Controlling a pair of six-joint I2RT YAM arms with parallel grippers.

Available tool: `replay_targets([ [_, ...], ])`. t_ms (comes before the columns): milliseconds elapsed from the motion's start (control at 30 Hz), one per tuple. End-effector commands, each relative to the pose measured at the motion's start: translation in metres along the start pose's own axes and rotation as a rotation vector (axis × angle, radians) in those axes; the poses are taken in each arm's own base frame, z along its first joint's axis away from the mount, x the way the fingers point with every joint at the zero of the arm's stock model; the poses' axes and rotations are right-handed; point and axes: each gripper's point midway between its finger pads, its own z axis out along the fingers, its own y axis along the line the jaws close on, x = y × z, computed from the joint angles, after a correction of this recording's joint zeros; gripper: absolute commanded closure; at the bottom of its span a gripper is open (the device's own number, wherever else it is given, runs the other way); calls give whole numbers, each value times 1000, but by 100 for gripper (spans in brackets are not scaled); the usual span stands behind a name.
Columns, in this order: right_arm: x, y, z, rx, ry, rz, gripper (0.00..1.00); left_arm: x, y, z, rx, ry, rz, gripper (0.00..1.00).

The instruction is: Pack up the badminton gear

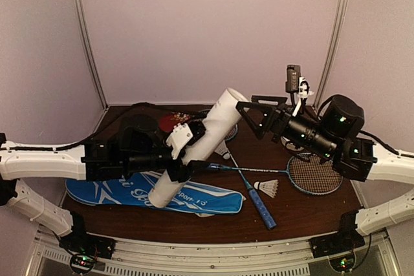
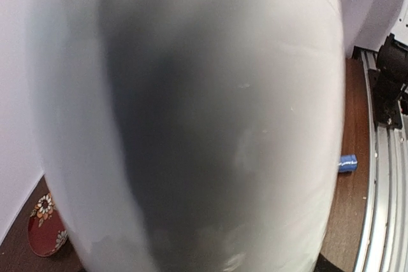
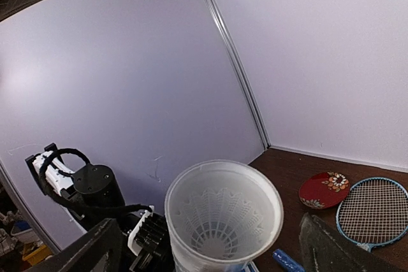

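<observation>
Dark brown wood table (image 1: 304, 214). Pale lilac wall panels (image 1: 213, 24) behind it, with metal seam strips. Metal rail (image 1: 213, 250) along near edge.

I see left claw (image 1: 186, 153) closing round long white tube (image 1: 217, 127) mid-length. Tube tilted over table's left half, mouth up toward back.

Right claw (image 1: 248, 113) spread wide just beside that mouth, gripping nothing.

Inner shuttlecock (image 3: 220, 221) sits inside tube. Loose shuttlecock (image 1: 266, 187) lies right of centre.

Blue racket bag (image 1: 213, 200) flat by near-left edge.

Right racket (image 1: 315, 174) and centre racket (image 1: 261, 206) crossed centre-right.

Red dish (image 1: 169, 121) at back edge.
</observation>
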Motion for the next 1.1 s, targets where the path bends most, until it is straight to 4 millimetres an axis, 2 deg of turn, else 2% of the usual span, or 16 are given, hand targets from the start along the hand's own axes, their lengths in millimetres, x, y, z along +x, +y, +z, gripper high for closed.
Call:
replay_targets([
  [0, 12, -2, -30, 32, 165, -85, 0, 8, 8, -21, -46, -21, 110, 32],
  [133, 4, 0, -60, 53, 276, -180, 3, 31, 6, -36, -38, 38, 203, 34],
  [233, 6, 11, -67, 7, 388, -211, 9, 40, 2, -44, -10, 66, 253, 38],
  [300, 11, 19, -67, -28, 446, -192, 20, 44, -1, -48, 8, 78, 276, 40],
  [400, 21, 32, -62, -92, 516, -142, 26, 48, -4, -52, 28, 89, 296, 41],
  [500, 31, 46, -55, -164, 564, -77, 37, 51, -8, -54, 52, 101, 309, 42],
  [633, 41, 56, -44, -207, 607, -15, 48, 56, -10, -54, 70, 131, 323, 45],
  [833, 56, 61, -32, -234, 643, 20, 59, 58, -15, -52, 96, 133, 314, 48],
  [1067, 73, 67, -29, -277, 673, 86, 66, 57, -16, -52, 103, 127, 316, 51],
])
